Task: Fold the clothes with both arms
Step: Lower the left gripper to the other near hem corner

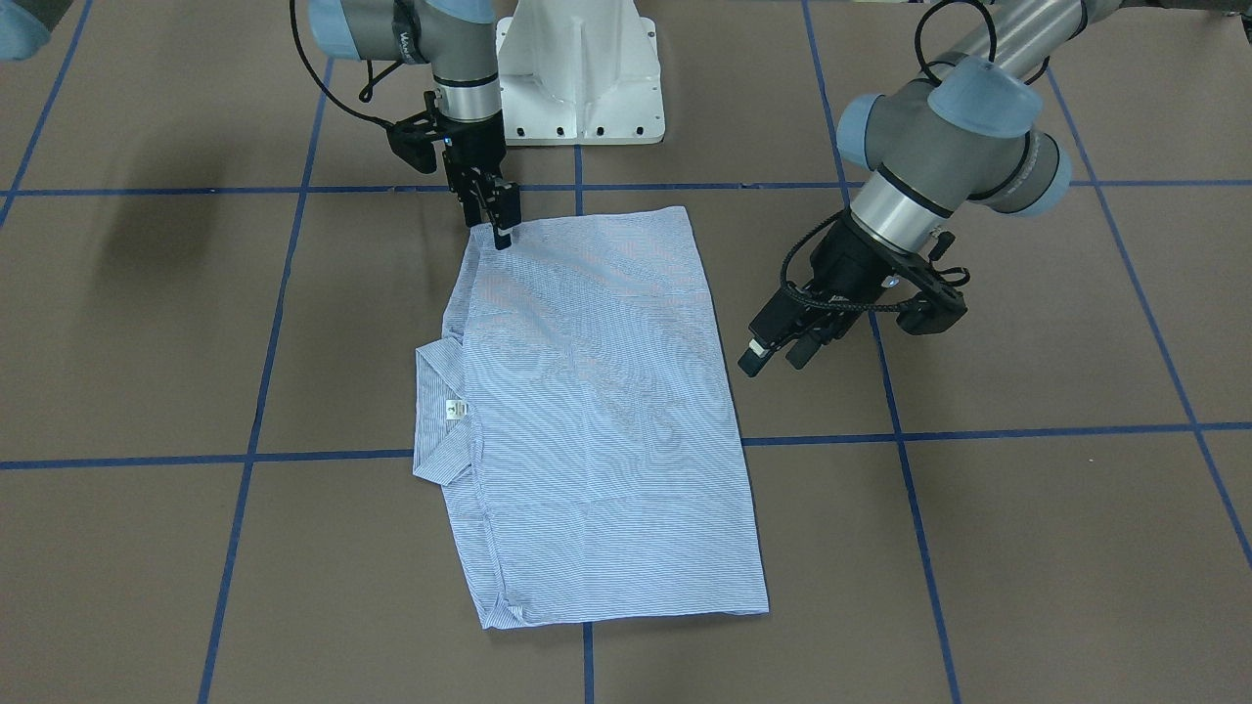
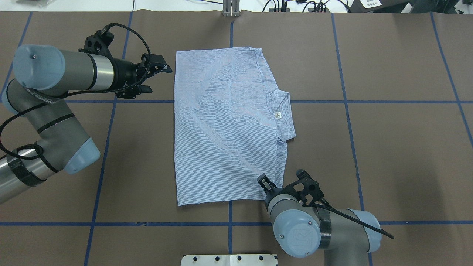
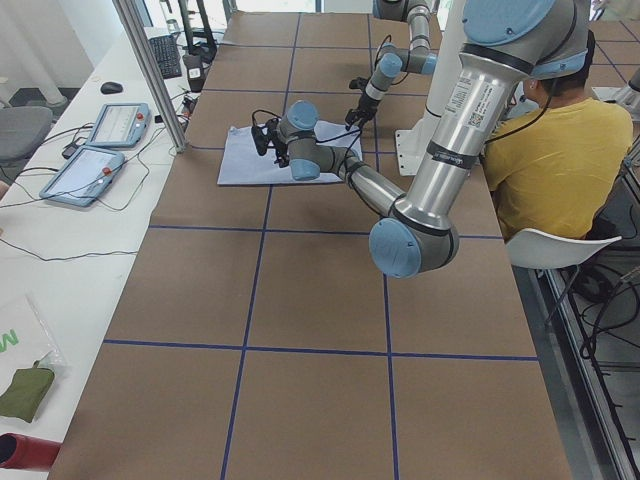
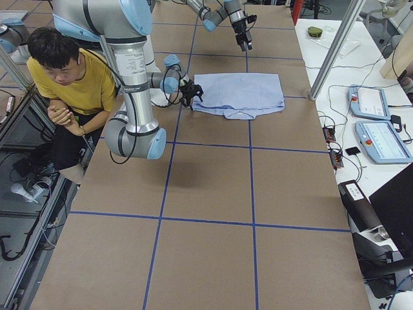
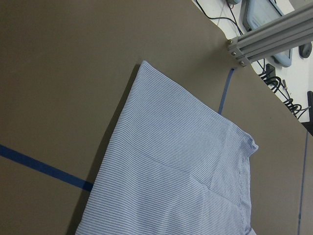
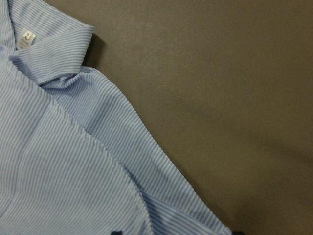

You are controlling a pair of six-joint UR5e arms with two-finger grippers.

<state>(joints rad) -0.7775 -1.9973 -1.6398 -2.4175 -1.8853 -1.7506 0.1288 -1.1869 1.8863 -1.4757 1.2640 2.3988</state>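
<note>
light blue striped shirt [image 2: 221, 122] folded into a rectangle, lying flat mid-table [image 2: 388, 147], collar [image 2: 284, 111] toward the robot's right, left gripper [image 2: 159, 78] jaws apart, just beside the shirt's left edge, right gripper [image 1: 492, 231] jaws apart at the near shoulder corner

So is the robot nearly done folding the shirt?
Partway. The light blue striped button-up shirt already lies flat as a tidy rectangle, sleeves tucked out of sight, collar poking out one side. The right gripper sits at one corner, seemingly open; the open left gripper hovers beside the opposite edge. Nothing is lifted, so folding it smaller probably remains.
</note>
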